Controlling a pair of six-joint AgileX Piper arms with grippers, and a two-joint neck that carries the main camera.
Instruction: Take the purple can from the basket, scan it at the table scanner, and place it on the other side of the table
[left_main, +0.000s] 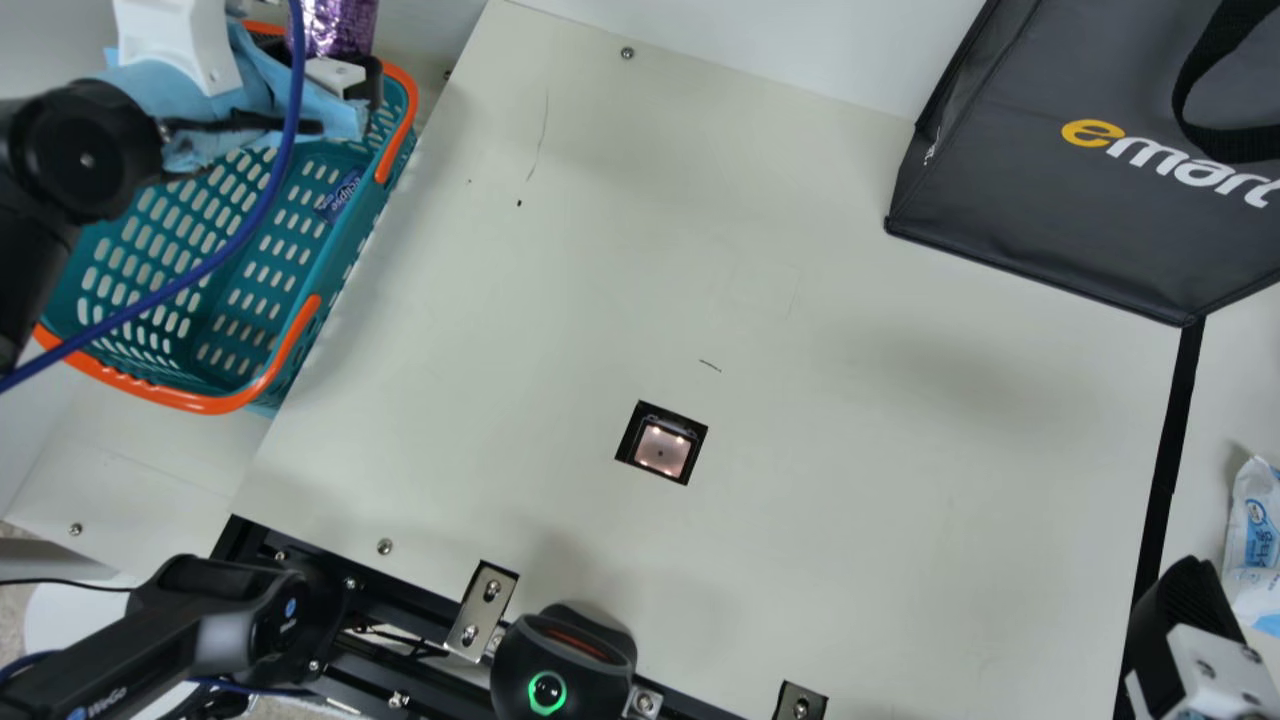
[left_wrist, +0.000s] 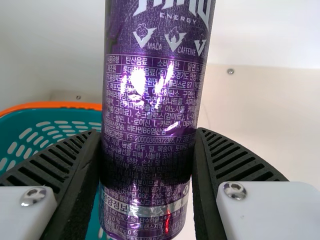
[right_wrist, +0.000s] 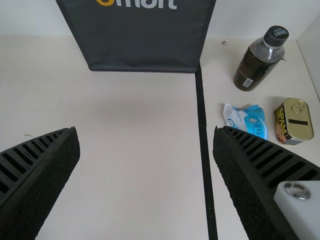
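At the top left of the main view, my left gripper (left_main: 350, 80) is over the far end of the teal basket (left_main: 300, 240), with the purple can (left_main: 340, 25) at its fingers. In the left wrist view the purple can (left_wrist: 150, 100) stands between both ribbed fingers of my left gripper (left_wrist: 147, 175), which is shut on it, with the basket behind. The table scanner (left_main: 662, 450) is a lit square window in the tabletop. My right gripper (left_main: 1190, 610) is at the lower right; in the right wrist view my right gripper (right_wrist: 147, 155) is open with nothing between its fingers.
A blue packet (left_main: 342, 194) lies in the basket. A dark bag (left_main: 1060, 180) stands at the far right. Beyond the black strip (right_wrist: 202, 125) are a dark bottle (right_wrist: 257, 62), a white-blue packet (right_wrist: 247, 120) and a yellow tin (right_wrist: 294, 121). A black device (left_main: 565, 665) sits at the near edge.
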